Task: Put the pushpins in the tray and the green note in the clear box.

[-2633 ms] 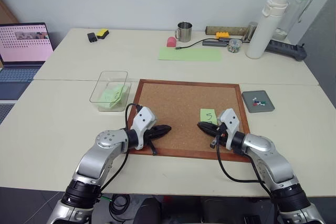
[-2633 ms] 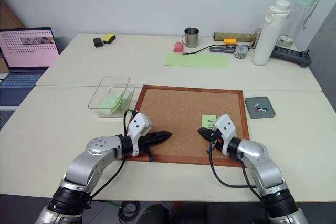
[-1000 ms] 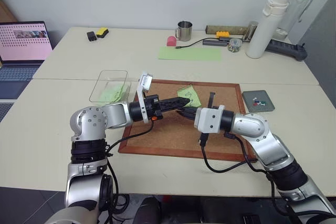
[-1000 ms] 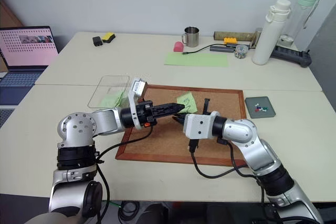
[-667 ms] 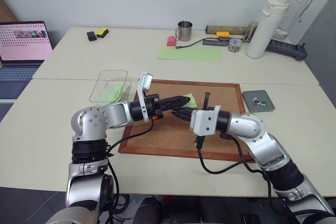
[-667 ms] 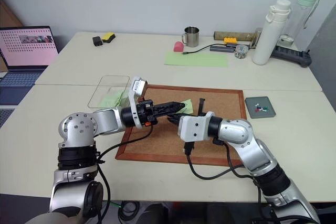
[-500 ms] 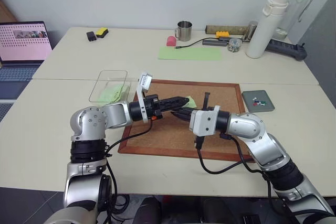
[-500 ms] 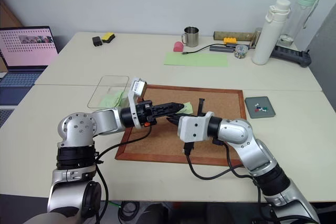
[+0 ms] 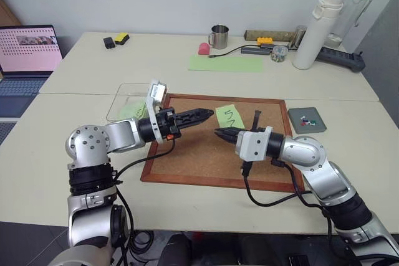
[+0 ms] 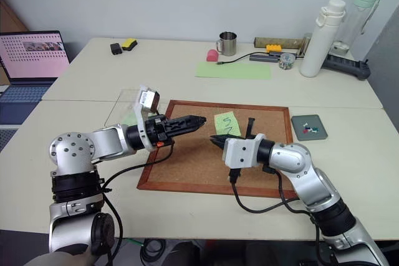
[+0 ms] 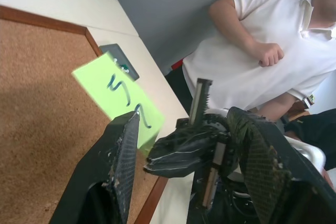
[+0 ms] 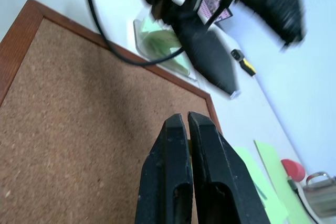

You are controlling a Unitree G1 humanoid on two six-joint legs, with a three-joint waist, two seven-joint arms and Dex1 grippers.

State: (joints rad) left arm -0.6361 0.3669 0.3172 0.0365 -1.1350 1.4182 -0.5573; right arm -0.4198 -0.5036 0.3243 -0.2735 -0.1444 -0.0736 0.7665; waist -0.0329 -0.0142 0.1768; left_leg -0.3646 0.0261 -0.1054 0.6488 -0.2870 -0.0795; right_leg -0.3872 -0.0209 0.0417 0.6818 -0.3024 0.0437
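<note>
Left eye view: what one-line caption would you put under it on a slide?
Two grippers, left open and right shut, meet above a cork board beside a green note.

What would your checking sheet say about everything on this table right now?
Surface: pale table with a cork board on it.
Job's things: green note above the board, held by the right tool; pushpins in the tray; clear box holds green paper.
Clutter: mug, white bottle, laptop, large green sheet.
Grippers: left tool open; right tool shut; both over the board.
Cables: black cable loops under the right wrist.
Surroundings: person in white shirt nearby.
</note>
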